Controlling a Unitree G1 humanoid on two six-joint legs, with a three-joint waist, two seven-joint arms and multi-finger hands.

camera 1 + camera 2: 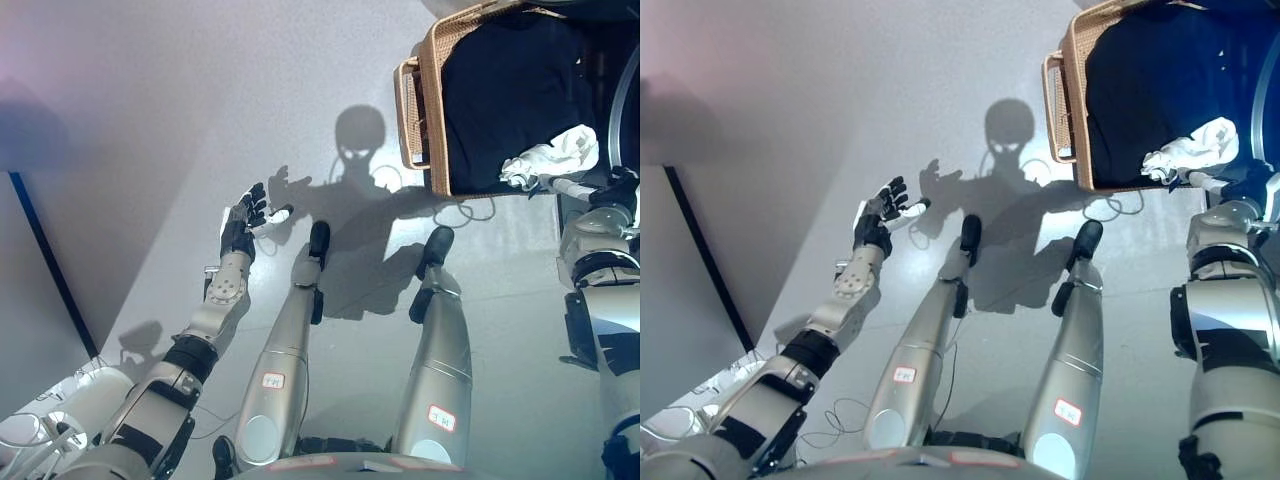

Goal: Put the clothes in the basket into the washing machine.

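A woven tan basket stands on the grey floor at the upper right, holding dark navy clothes. A bunched white cloth lies at the basket's near edge. My right hand is right against this white cloth, partly tucked under it, so its grip is hidden. My left hand is held out over the bare floor left of centre, open and holding nothing. Part of the washing machine shows at the right edge in both views.
A dark strip runs along the floor at the left, beside a pale wall or panel. The washing machine's curved pale door rim shows beside the basket at the right edge. Grey floor spreads out to the basket's left.
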